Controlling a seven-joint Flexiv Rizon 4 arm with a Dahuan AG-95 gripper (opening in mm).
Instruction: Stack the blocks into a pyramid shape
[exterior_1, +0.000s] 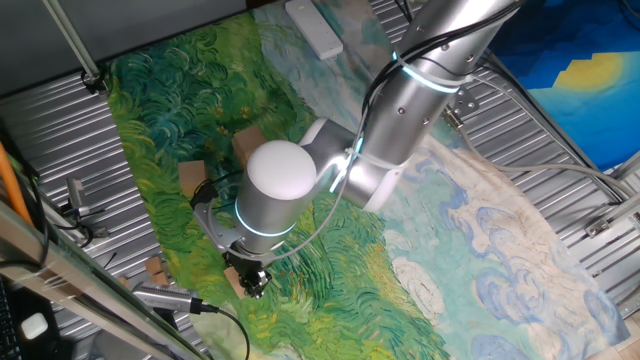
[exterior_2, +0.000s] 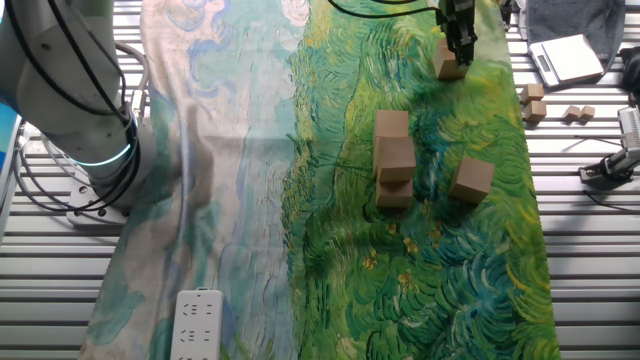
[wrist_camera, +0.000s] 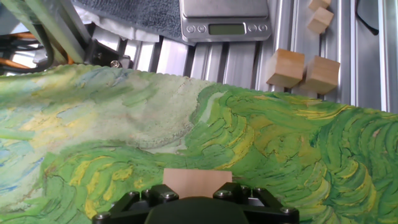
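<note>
Fingers (wrist_camera: 198, 194) clamping tan block (wrist_camera: 196, 182), unmarked, scale (wrist_camera: 226, 18) display unreadable

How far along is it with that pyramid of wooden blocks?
Early days. A cluster of three blocks sits bunched on the painted cloth, one resting across the other two. The pincer is down over an edge block, though I cannot tell if it grips it. A lone block waits apart. A small pyramid shape shows.
</note>
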